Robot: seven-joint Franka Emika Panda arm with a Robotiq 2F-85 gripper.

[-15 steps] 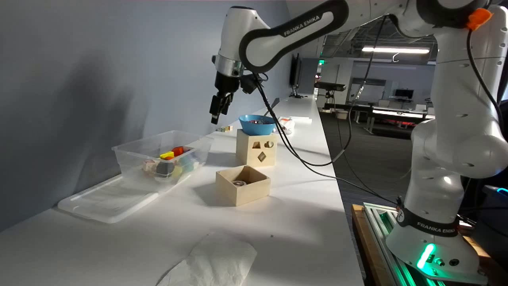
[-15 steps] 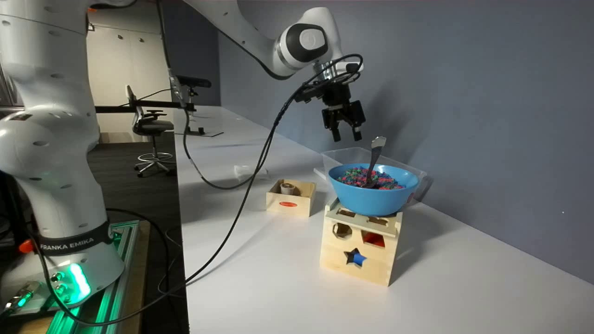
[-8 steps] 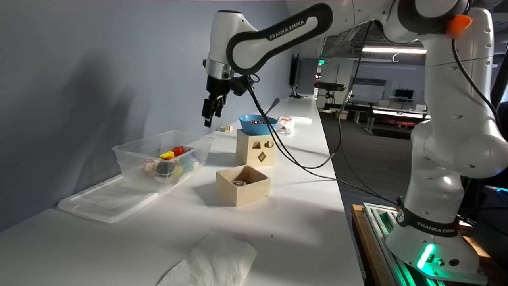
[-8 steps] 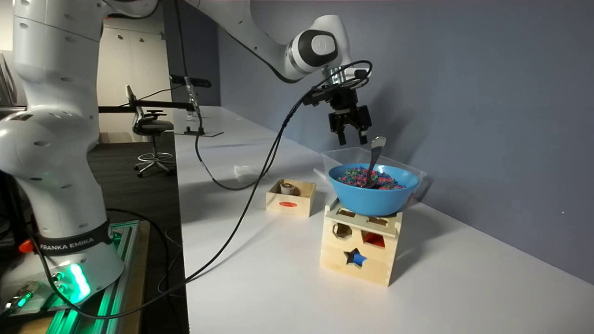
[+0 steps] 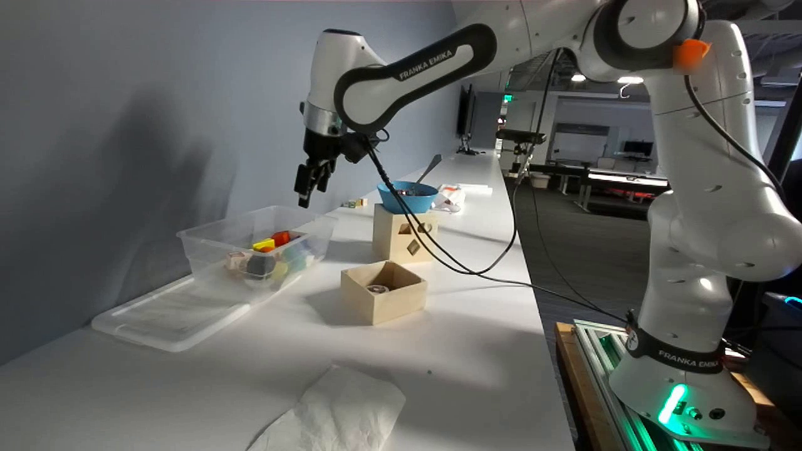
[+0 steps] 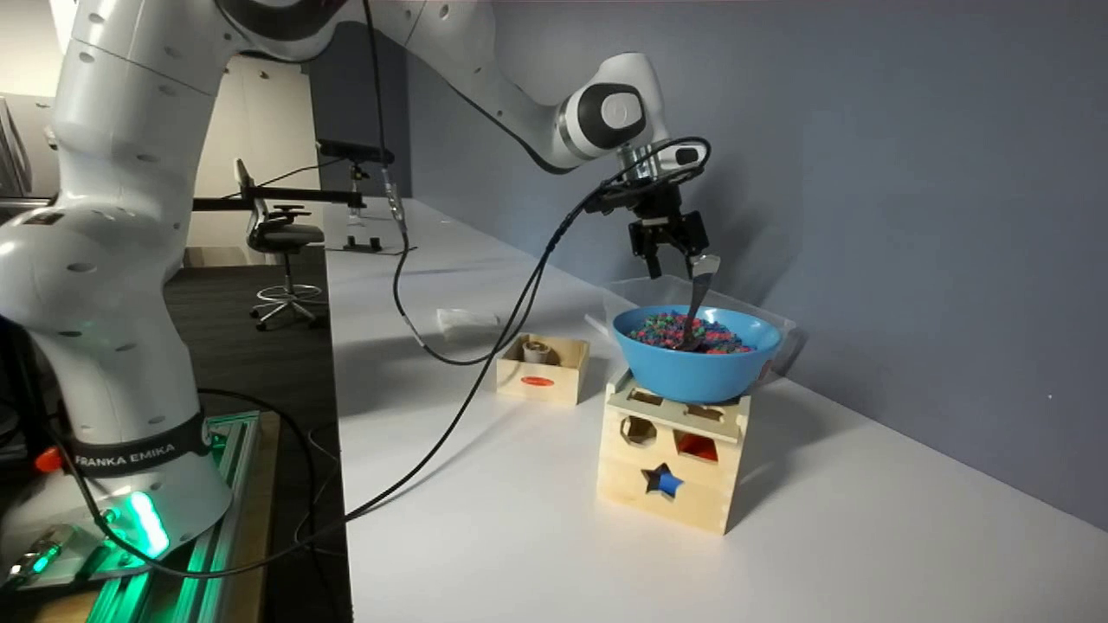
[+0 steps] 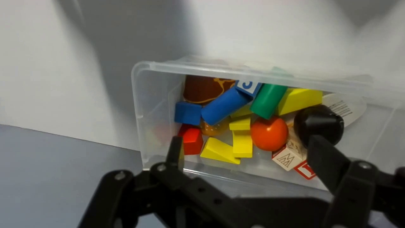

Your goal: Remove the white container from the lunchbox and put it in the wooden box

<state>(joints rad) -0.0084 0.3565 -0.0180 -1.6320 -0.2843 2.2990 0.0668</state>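
Note:
The lunchbox, a clear plastic tub [image 5: 203, 254], stands by the wall with colored blocks inside. In the wrist view the lunchbox [image 7: 153, 91] holds blue, red, yellow and green blocks, an orange ball, a black piece and a pale flat oval piece [image 7: 349, 107] with dark lines. I cannot tell whether that oval piece is the white container; no other white container shows clearly. My gripper [image 5: 312, 196] is open and empty, above the lunchbox's far end; it also shows in the wrist view [image 7: 246, 139]. The low wooden box [image 5: 404, 304] holds a small round cup-like thing [image 6: 536, 352].
A tall pale cube [image 6: 666, 472] with cut-out shapes carries a blue bowl [image 6: 692, 372] with a spoon [image 6: 699, 290]. A flat clear lid [image 5: 169, 316] lies by the lunchbox. A white cloth [image 5: 344, 407] lies in front. Cables [image 5: 451, 263] hang from the arm. The wall [image 5: 156, 94] is close behind.
My gripper has moved toward the lunchbox and down, staying open. The arm's cables have shifted along with it. The lunchbox, wooden box and bowl have not moved.

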